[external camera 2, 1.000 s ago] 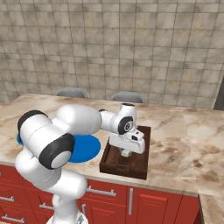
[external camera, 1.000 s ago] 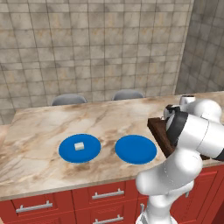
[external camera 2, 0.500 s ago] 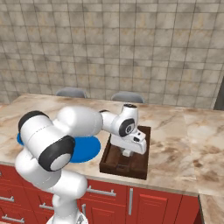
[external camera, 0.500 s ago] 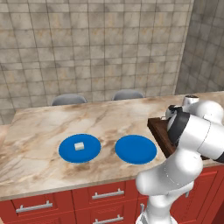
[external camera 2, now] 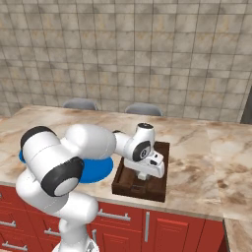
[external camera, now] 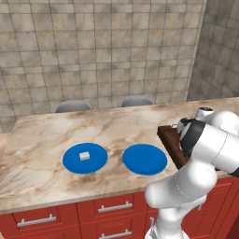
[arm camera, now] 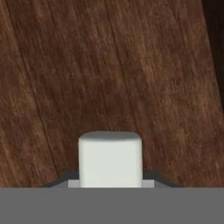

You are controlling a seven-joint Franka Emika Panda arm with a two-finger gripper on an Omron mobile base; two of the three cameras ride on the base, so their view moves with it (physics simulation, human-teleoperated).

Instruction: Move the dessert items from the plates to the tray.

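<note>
A cream dessert cube point(arm camera: 110, 158) sits between my gripper's point(arm camera: 110, 179) fingertips, which press against its two sides, just above the dark wooden tray point(arm camera: 87, 65). In the right base view my gripper point(external camera 2: 140, 183) reaches down into the tray point(external camera 2: 162, 183) near its front. The other dessert cube point(external camera: 84, 156) lies on the left blue plate point(external camera: 97, 162). The right blue plate point(external camera: 144, 159) holds nothing. The tray point(external camera: 168, 137) lies to the right of that plate, partly behind my arm.
The marble counter point(external camera: 56, 135) runs left to right with red drawers point(external camera: 93, 214) below its front edge. Two grey chair backs point(external camera: 73, 106) stand behind it against a tiled wall. My arm covers most of one plate point(external camera 2: 96, 170) in the right base view.
My hand has sunk slightly toward the tray floor with the cube between its fingers. The plates and the other cube have not moved.
</note>
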